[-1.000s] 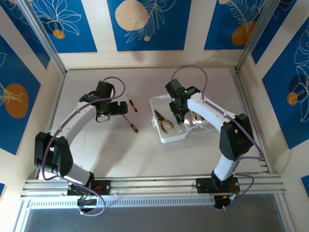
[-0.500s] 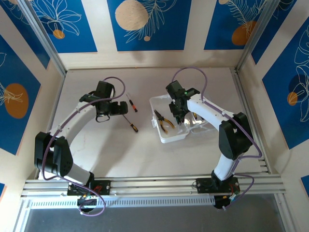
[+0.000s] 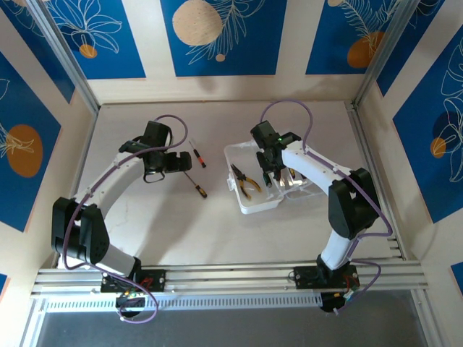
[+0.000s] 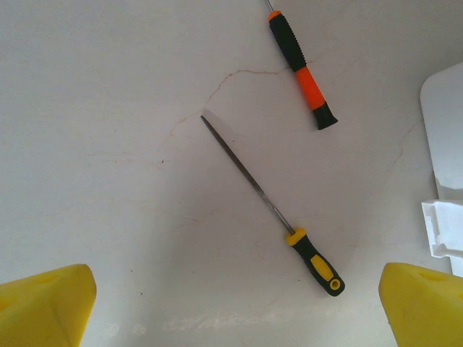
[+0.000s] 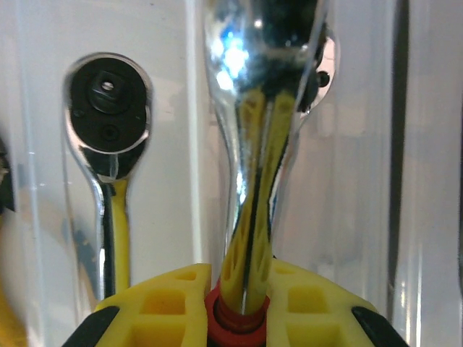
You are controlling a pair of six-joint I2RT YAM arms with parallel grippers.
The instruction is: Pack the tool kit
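Screwdrivers number two out on the table (image 3: 188, 231), both to the left of the clear case (image 3: 257, 202). A red-and-black screwdriver (image 4: 300, 63) lies off the case's far left corner. A yellow-and-black screwdriver (image 4: 316, 262) with a long thin shaft lies off its near left side. They are apart from each other and from the case. One case, and inside it I count one pair of yellow-handled pliers (image 3: 246, 182) along its left side.

Two grippers. The left gripper (image 4: 231, 307) hangs to the left of the case, near the loose screwdrivers, spread wide and holding nothing. In the wrist view its yellow fingertips (image 4: 47, 303) are cut off at the bottom corners. The right gripper (image 5: 239, 300) is above the case, pinched narrow on a chrome tool (image 5: 249, 144) whose top runs out of frame.

Just left of that tool is a round chrome head (image 5: 108, 108) with a black centre. It is a second tool, not a reflection in the plastic. Part of the case's right side is covered by the right arm (image 3: 318, 170).
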